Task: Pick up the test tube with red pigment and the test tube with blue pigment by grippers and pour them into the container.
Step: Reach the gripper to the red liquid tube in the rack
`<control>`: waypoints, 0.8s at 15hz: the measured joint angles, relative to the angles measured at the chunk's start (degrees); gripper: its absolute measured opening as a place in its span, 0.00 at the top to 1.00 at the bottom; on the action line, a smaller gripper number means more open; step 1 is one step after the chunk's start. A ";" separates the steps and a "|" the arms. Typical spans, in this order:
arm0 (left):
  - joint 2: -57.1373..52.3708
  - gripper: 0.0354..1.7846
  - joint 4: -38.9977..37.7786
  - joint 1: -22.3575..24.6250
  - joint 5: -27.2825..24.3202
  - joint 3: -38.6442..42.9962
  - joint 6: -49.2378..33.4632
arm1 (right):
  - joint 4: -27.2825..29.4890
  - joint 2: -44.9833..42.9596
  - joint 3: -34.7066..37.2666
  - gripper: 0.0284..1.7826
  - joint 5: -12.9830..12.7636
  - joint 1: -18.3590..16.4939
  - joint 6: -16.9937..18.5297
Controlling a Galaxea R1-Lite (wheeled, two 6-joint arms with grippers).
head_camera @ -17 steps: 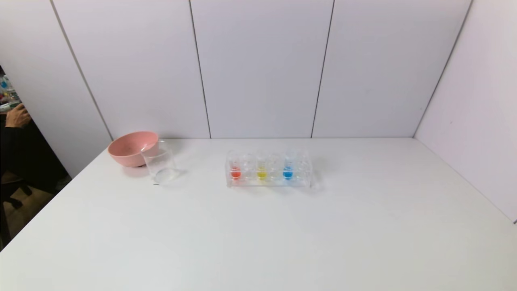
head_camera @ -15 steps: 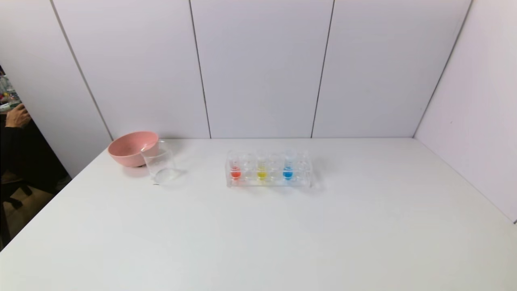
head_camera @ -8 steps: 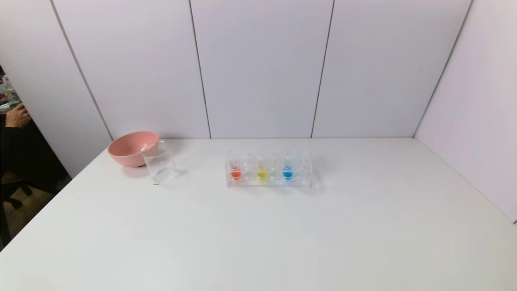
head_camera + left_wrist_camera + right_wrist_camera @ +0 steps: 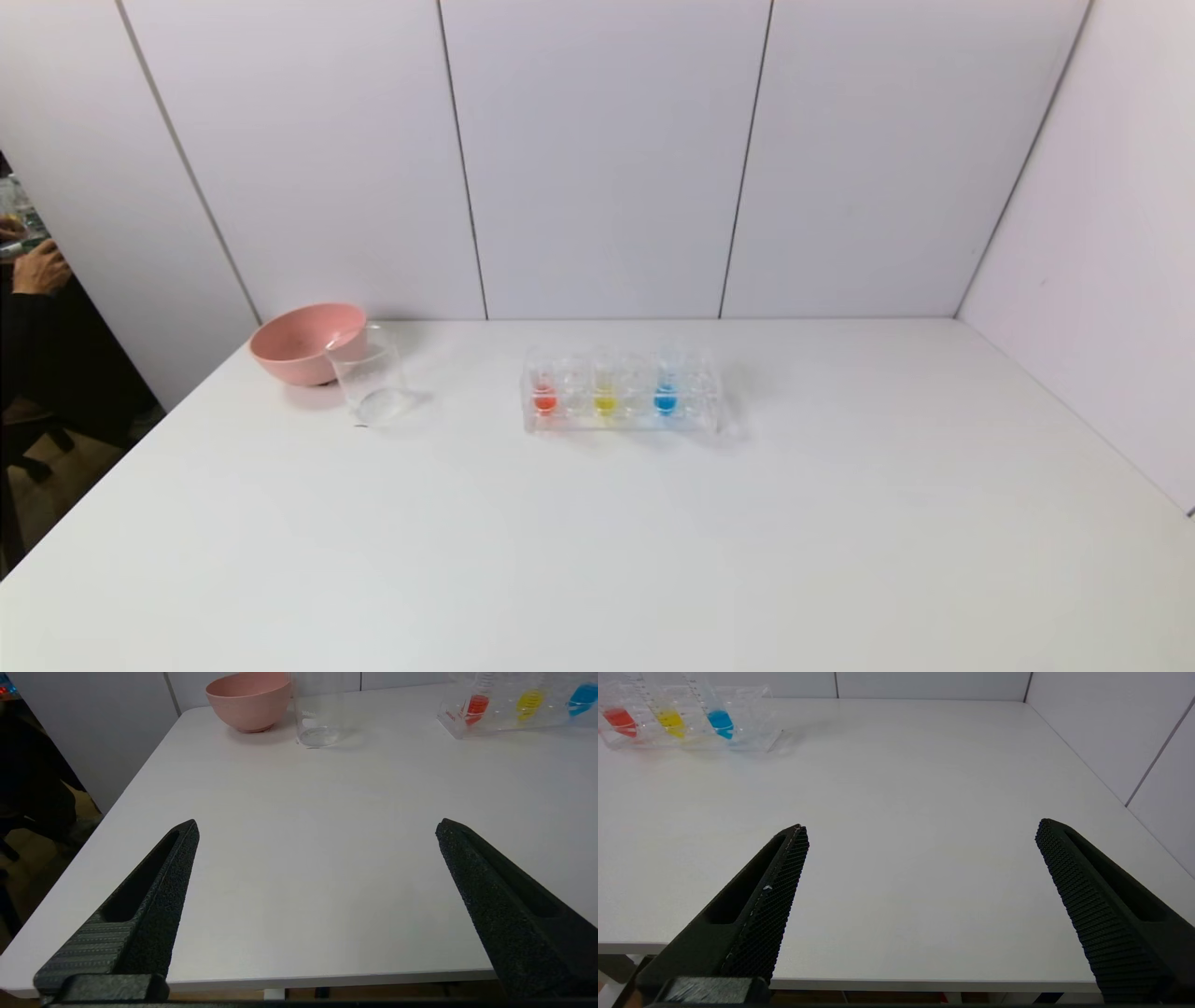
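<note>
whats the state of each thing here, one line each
red tube: upright in rack, liquid inside
blue tube: upright in rack, liquid inside
yellow tube: upright in rack
beaker: upright, empty
pink bowl: upright behind beaker
left gripper: open, empty
right gripper: open, empty

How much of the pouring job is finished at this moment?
Nothing is done: the beaker is empty, and the red tube and blue tube stand in the rack. Nothing in hand: left pincer and right pincer are open at the near table edge. Both pours remain.
</note>
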 joint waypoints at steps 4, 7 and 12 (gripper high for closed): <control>0.18 0.01 8.23 0.00 -0.24 -9.59 0.27 | 0.00 0.00 0.00 0.00 0.00 0.00 0.00; 3.46 0.01 13.42 0.00 -1.57 -18.42 0.50 | 0.00 0.00 0.00 0.00 0.00 0.00 0.00; 16.14 0.01 13.36 -0.13 -3.77 -32.12 0.63 | 0.00 0.00 0.00 0.00 0.00 0.00 0.00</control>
